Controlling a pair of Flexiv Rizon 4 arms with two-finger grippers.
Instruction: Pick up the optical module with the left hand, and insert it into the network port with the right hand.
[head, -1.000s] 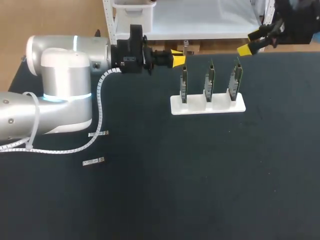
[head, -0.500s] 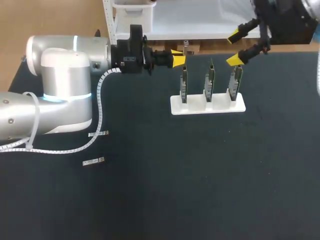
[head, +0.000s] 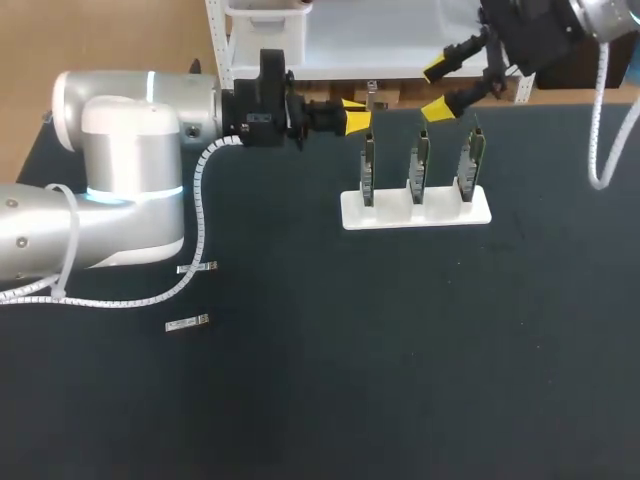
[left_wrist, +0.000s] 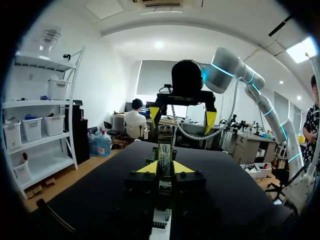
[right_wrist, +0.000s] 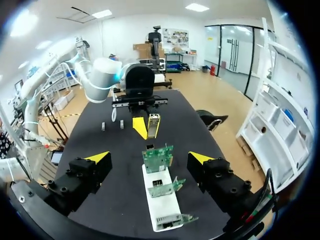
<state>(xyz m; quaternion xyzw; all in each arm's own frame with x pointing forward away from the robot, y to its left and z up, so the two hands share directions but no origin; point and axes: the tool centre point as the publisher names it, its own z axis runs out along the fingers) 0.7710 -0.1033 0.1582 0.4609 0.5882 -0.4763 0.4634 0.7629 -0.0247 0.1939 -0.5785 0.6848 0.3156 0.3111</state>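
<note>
My left gripper (head: 357, 117) lies level at the table's far edge, just left of the board rack, shut on the optical module (left_wrist: 165, 149), a slim metal bar standing up between its yellow tips. In the right wrist view the same module (right_wrist: 154, 120) shows beyond the boards. My right gripper (head: 440, 88) hangs wide open above the far side of the rack, its fingers apart with nothing between them, facing the left gripper (right_wrist: 145, 126). The white rack (head: 415, 210) holds three upright green circuit boards (head: 421, 160). From the left wrist, the right gripper (left_wrist: 182, 115) sits straight ahead.
Two spare modules (head: 197, 267) (head: 187, 322) lie on the black table near my left arm's cable (head: 200, 200). A white shelf frame (head: 300, 60) stands just past the far edge behind both grippers.
My right gripper has swung left along the far edge, from the right corner to above the boards, staying open. The left arm and module have not moved.
</note>
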